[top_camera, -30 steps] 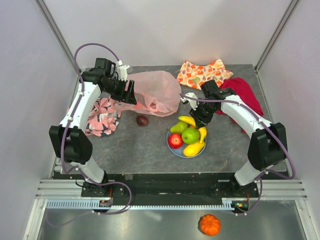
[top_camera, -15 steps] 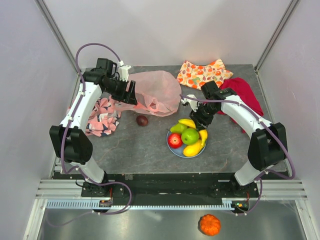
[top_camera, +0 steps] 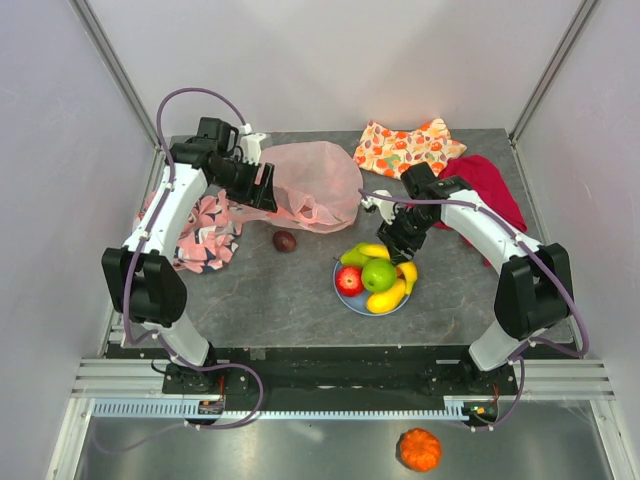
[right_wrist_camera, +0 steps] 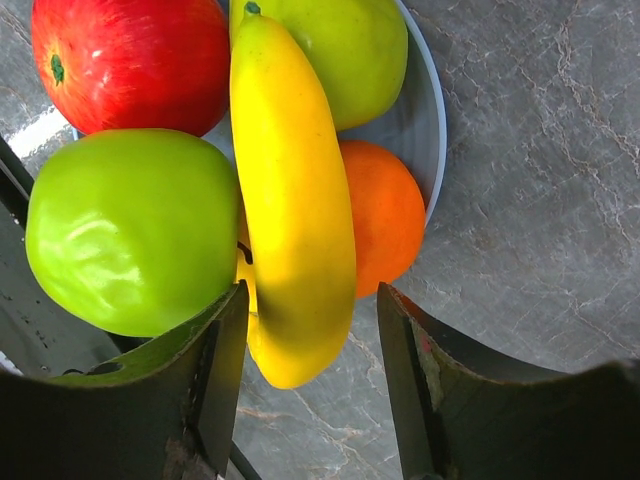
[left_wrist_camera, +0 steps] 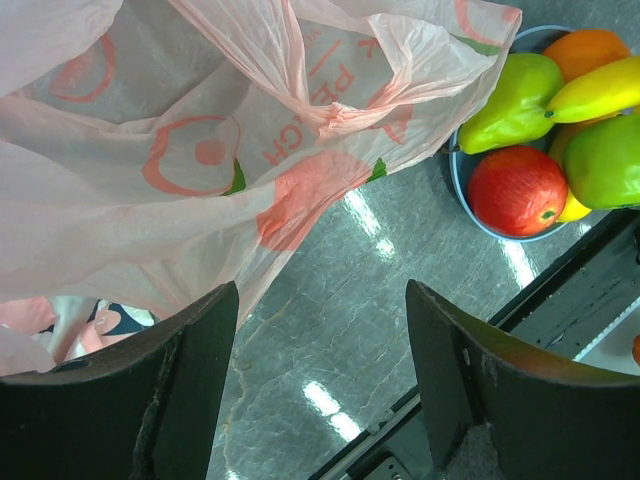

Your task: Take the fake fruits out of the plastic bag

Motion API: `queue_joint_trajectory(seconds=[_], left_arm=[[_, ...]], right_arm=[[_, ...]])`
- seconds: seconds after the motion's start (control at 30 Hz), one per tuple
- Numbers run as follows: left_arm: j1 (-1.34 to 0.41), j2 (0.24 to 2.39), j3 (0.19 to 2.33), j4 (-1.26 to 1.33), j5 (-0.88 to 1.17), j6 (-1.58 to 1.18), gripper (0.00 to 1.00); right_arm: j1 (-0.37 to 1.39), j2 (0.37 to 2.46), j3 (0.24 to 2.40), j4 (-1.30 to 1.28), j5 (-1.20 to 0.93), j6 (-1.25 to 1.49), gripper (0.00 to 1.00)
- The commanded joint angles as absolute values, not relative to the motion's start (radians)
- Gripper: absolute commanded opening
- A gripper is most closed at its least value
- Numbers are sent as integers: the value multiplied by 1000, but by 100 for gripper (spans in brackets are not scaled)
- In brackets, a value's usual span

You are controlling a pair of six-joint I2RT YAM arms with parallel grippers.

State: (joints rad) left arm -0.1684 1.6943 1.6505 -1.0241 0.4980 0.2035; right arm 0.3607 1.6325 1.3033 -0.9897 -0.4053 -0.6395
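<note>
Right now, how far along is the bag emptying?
Mostly done: several fruits sit on the plate, a dark one on the table. The right gripper stands open around the banana there; the left gripper is open by the bag. Whether anything remains inside is unclear.

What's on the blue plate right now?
A banana tops a pile: pear, green apple, red apple, orange. Another yellow fruit is partly covered, and the plate's middle is hidden.

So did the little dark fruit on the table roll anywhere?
No. The dark purple fruit lies in the same spot, just left of the blue plate.
</note>
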Motion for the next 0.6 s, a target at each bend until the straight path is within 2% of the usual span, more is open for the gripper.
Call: queue_joint_trajectory(seconds=[0.0,0.2,0.57], left_arm=[[-179,1715,1661,-1025,489,236,74],[-187,1736,1667,-1028,483,247,75],[-244,1694,1491,-1000,480,394,75]], right_arm=[[348,1620,1328,-999,-411,-624,62],[313,1602,1396,-1008,-388,-595,63],[298,1580,1428,-1035,-400,-568,64]])
